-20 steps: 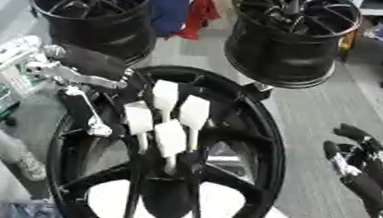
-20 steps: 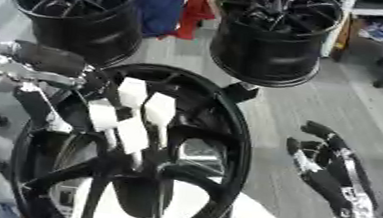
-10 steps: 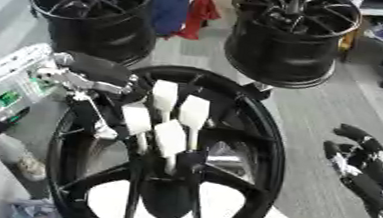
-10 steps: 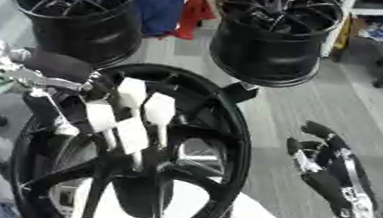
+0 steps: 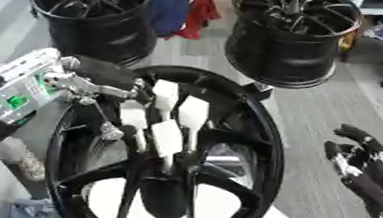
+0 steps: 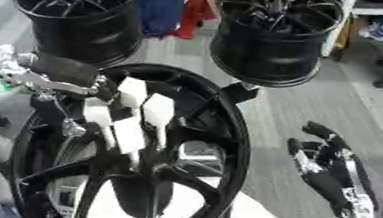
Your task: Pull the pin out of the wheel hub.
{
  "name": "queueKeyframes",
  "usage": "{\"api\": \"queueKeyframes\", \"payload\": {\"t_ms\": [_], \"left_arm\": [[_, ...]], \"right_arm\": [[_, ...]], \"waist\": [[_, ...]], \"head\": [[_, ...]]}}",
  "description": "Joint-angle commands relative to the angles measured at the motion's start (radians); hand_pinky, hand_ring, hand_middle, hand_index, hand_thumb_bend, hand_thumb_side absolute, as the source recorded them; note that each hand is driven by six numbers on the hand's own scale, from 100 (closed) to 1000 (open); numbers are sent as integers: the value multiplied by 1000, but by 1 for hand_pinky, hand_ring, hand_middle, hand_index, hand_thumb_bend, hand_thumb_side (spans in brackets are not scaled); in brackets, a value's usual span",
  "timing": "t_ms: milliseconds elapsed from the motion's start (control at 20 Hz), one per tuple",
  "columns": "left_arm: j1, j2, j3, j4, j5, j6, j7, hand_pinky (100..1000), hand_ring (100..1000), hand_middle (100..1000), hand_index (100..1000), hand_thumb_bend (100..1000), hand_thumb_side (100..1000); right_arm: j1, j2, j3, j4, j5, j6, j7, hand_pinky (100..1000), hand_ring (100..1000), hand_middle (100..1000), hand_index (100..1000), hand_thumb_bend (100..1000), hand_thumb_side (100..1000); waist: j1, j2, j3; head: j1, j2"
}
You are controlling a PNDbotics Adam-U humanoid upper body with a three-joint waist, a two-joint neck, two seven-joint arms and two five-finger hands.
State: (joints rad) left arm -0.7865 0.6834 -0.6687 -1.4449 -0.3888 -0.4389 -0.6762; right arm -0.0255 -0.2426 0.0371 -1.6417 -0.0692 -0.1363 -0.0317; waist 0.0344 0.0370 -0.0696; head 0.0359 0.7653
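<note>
The hub [image 5: 165, 199] sits low in the middle, four white pins [image 5: 167, 136] standing up from it. The left hand [image 5: 102, 75] hovers over the rim [image 5: 267, 138], its fingers unclear. The right hand [image 5: 361, 170] rests open at right.

1. The left hand [image 5: 102, 75] has a black padded shell with silver metal linkages beneath.
2. Its forearm [image 5: 21, 84] carries a white housing with green parts.
3. The right hand [image 6: 326, 166] shows black fingers with silver joints.
</note>
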Motion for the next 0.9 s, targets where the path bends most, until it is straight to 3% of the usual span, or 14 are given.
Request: {"api": "queueKeyframes", "payload": {"t_ms": [50,500,900], "left_arm": [[-23,31,17,-12,10,-226,-231,325,460,560,692,100,100],[-52,62,71,-80,76,-162,-231,268,417,517,656,100,122],[-57,154,217,-141,136,-79,-231,263,416,521,663,100,100]], "right_arm": [[-9,-18,-4,-8,2,1,-2,632,645,770,827,364,305],[-8,-19,-4,-6,2,2,-2,632,645,769,827,361,304],[-4,-19,-9,-5,3,1,-6,632,645,769,827,363,305]], "waist": [[-3,-11,1],[-3,-15,5],[-4,-17,16]], "head": [[2,5],[1,5],[-7,5]]}}
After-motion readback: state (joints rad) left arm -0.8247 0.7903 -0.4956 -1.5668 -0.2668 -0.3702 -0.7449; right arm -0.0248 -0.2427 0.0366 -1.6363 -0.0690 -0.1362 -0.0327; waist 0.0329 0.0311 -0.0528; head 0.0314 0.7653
